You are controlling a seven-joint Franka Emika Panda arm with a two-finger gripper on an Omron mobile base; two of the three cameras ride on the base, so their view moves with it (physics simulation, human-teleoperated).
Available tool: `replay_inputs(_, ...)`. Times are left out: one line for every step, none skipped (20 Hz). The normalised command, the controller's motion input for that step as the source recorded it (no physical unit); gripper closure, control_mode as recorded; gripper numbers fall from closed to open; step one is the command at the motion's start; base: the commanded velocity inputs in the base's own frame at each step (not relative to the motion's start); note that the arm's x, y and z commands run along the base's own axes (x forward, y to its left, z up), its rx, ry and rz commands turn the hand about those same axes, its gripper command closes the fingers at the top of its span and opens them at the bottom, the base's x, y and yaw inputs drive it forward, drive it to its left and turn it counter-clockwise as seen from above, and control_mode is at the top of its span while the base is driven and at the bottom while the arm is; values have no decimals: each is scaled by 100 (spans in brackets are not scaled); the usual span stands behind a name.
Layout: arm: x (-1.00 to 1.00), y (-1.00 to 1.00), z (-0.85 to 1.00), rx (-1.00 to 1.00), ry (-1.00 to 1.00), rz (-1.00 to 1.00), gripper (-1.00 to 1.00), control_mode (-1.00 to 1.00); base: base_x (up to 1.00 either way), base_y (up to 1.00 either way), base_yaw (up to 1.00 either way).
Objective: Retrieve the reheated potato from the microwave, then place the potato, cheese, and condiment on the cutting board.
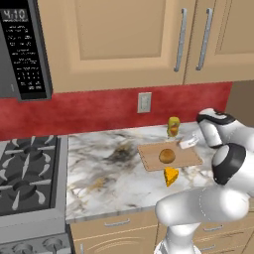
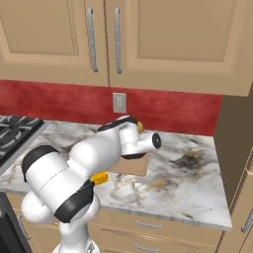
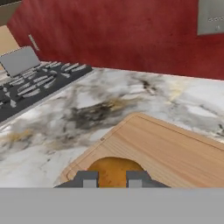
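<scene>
The golden-brown potato (image 1: 167,156) (image 3: 113,168) lies on the light wooden cutting board (image 1: 186,158) (image 3: 175,148) (image 2: 138,165). My gripper (image 1: 186,145) (image 3: 112,179) hangs low over the board's right part, just right of the potato. Its fingertips stand a little apart, and the potato shows right behind the gap. The cheese (image 1: 171,176) (image 2: 99,178), a yellow-orange wedge, rests on the counter in front of the board. Behind the board the yellow condiment (image 1: 173,126) (image 2: 140,127) bottle stands upright. The microwave (image 1: 25,49) hangs at the upper left with its button panel showing.
A gas stove (image 1: 30,168) (image 3: 39,83) borders the marble counter (image 1: 109,168) on the left. Wall cabinets (image 1: 149,39) hang above, and a wall outlet (image 1: 144,102) sits on the red backsplash. A tall panel (image 2: 234,163) closes the counter's right end.
</scene>
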Motion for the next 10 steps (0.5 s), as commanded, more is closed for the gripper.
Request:
replay_inputs(0,36,33,0,15,-1,-100,-100,0,0,0)
replay_inputs(0,29,40,0,16,-1,-100,-100,0,0,0)
replay_inputs(0,29,34,0,17,0,-100,-100,0,0,0)
replay_inputs(0,26,31,0,17,0,-100,-100,0,0,0)
replay_inputs(-8,19,25,0,17,0,-100,-100,0,0,0)
replay_inputs(-16,19,21,0,17,-1,-100,-100,0,0,0)
replay_inputs(-29,15,17,0,17,-1,-100,-100,0,0,0)
replay_inputs(-38,16,10,0,17,-2,-100,-100,0,0,0)
replay_inputs(-46,16,10,0,15,-5,-100,-100,0,0,0)
replay_inputs(-52,11,8,0,15,-7,-100,-100,0,0,0)
